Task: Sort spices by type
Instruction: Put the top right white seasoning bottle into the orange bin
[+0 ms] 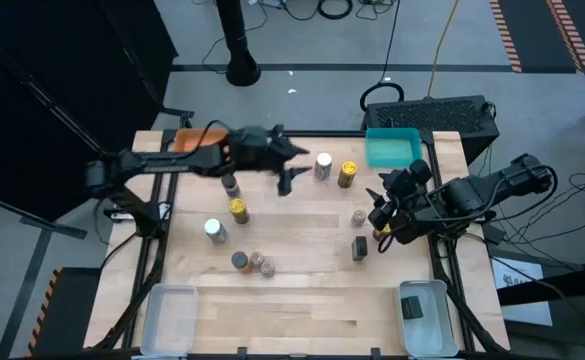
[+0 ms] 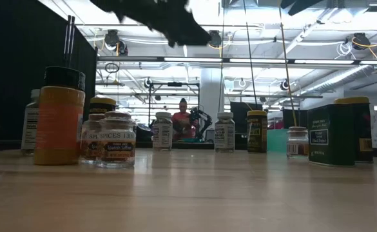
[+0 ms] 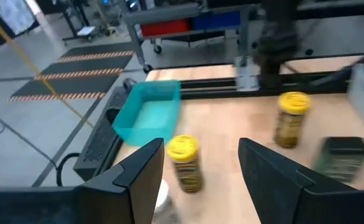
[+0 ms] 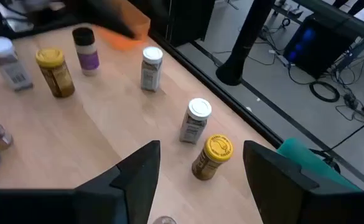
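High view shows the spices [image 1: 238,209] scattered over my pale wooden worktop [image 1: 302,300]: a yellow-lidded jar [image 1: 347,174] and a white-capped jar [image 1: 323,166] stand side by side near the far edge, just beside the teal tray [image 1: 392,148]; several more sit left of centre, and a dark tin [image 1: 360,248] stands toward the right. My left end effector [image 1: 290,178] hangs above the worktop near those two far jars, fingers apart and holding nothing. My right end effector [image 1: 380,222] hovers at the right side, just beside a small jar [image 1: 358,215], fingers likewise spread and empty. An orange tray [image 1: 185,140] sits at the far left corner, and two clear trays [image 1: 169,315] occupy the near corners. Beyond the worktop lies grey floor with cables and striped tape; the low view looks into a bright hall with pipes overhead, where a person [image 2: 183,121] sits far off.
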Controlling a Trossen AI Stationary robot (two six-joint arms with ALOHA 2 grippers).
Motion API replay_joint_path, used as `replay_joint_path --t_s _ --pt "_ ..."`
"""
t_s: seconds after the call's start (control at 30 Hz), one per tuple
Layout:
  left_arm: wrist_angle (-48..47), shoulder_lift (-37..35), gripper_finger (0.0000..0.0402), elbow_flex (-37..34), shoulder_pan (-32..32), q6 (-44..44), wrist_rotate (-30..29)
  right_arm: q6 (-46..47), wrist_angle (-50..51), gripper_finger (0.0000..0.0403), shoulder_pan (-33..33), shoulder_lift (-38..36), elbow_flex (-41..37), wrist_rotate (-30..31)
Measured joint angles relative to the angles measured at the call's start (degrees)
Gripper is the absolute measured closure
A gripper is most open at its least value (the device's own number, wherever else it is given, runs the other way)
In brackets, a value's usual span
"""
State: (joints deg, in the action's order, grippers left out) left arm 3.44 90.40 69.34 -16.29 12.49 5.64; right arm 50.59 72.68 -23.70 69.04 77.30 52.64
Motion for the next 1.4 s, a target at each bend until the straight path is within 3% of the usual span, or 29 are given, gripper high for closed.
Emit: replay_joint_path --t_s 0.17,0.5,0.9,1.4 --pt "-0.02 8.59 0.0188 6.24 -2.93 0.4 4.37 -0.75 1.28 0.0188 0.0 -0.95 0.0 -0.47" --pt "-3.13 20.5 0.0183 15.25 -6.54 -2.78 2.96 -2.02 3.5 0.0188 2.11 -3.32 0.0 -0.08" --pt "-5.9 23.39 0.0085 16.49 -6.45 -2.14 0.02 -2.28 3.48 0.0188 2.69 -3.52 -0.07 -0.21" --pt "-2.74 28.46 0.008 16.46 -6.22 -6.14 -4.11 -2.28 3.48 0.0188 2.67 -3.52 -0.07 -0.26"
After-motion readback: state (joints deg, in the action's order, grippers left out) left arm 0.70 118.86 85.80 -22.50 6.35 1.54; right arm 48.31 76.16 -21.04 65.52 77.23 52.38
